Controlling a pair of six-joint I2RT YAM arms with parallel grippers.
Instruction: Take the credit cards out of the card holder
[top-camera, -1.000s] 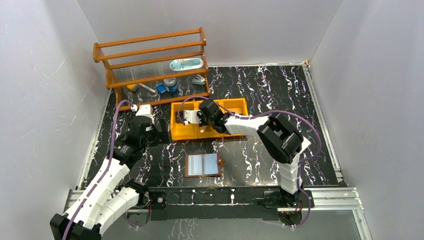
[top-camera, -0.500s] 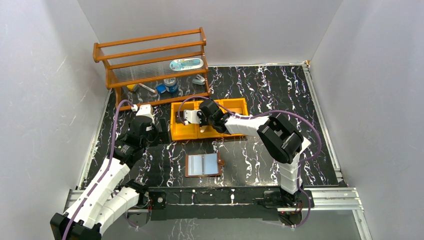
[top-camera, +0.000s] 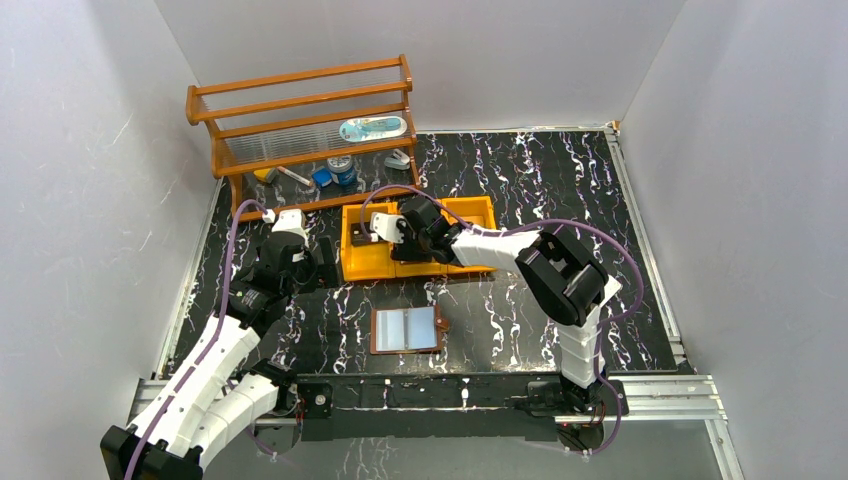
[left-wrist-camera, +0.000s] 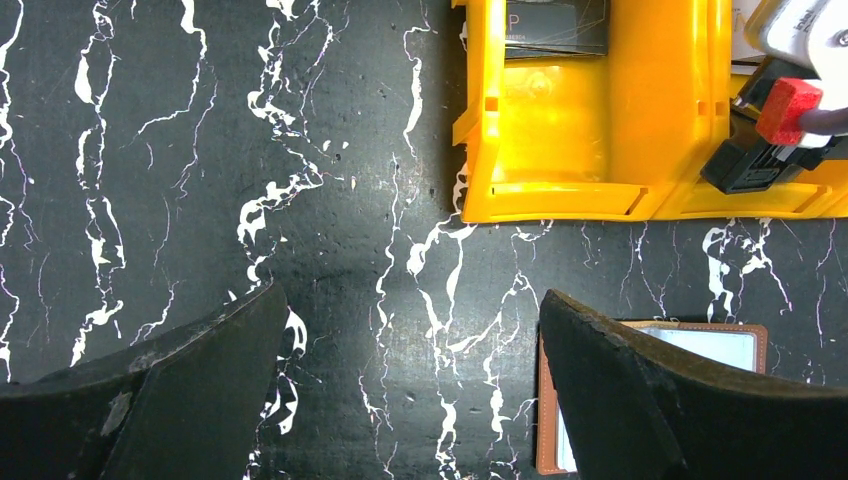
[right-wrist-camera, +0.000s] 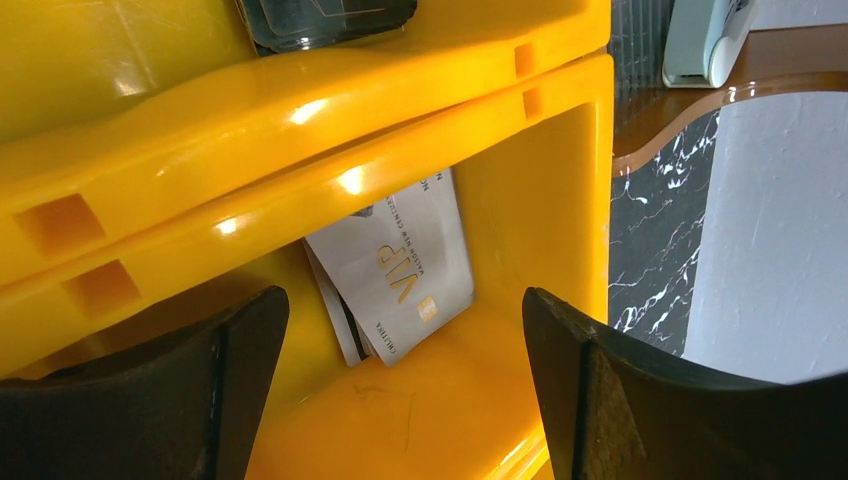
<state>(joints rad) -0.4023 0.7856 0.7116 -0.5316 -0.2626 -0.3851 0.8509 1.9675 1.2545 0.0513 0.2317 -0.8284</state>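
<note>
Now credit cards (right-wrist-camera: 400, 275) lie in an orange tray (right-wrist-camera: 530, 200) compartment, beneath the wide-open right pincer (right-wrist-camera: 402, 305).

The card holder (top-camera: 408, 329) lies open and flat near the middle of the counter's (top-camera: 520, 180) near edge, brown leather rim around pale grey-blue sleeves facing up. The credit cards (right-wrist-camera: 395, 272), a pale grey one lettered VIP atop another, lie in an orange tray (right-wrist-camera: 300, 130) compartment.
</note>
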